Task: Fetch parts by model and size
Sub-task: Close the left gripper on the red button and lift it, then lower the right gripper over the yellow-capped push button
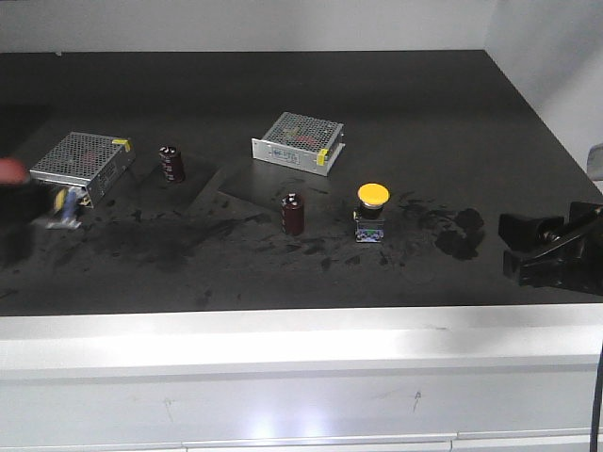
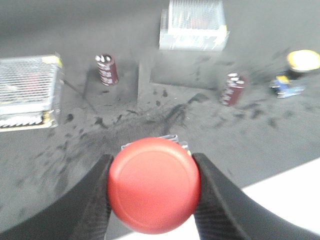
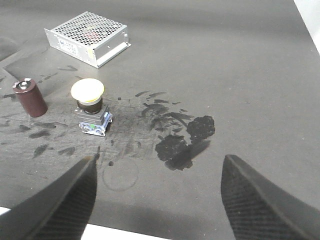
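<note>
The red-capped push-button switch [image 2: 154, 185] is clamped between the black fingers of my left gripper [image 2: 152, 160], and its base is mostly hidden under the cap. In the front view this gripper [image 1: 21, 212] is a blur at the far left edge, with the red cap [image 1: 9, 169] above it. The yellow-capped switch [image 1: 372, 209] stands upright on its dark blue-trimmed base right of the table's centre. My right gripper [image 3: 160, 159] is open with nothing in it. It hovers high over the table's right side, with the yellow switch [image 3: 89, 102] ahead to its left.
Two silver mesh-topped boxes [image 1: 80, 162] [image 1: 297, 141] lie at the back left and back centre. Two maroon capacitors [image 1: 171, 163] [image 1: 293, 213] stand upright near them. Black smudges [image 3: 185, 137] mark the dark tabletop. A white ledge [image 1: 301, 344] runs along the front edge.
</note>
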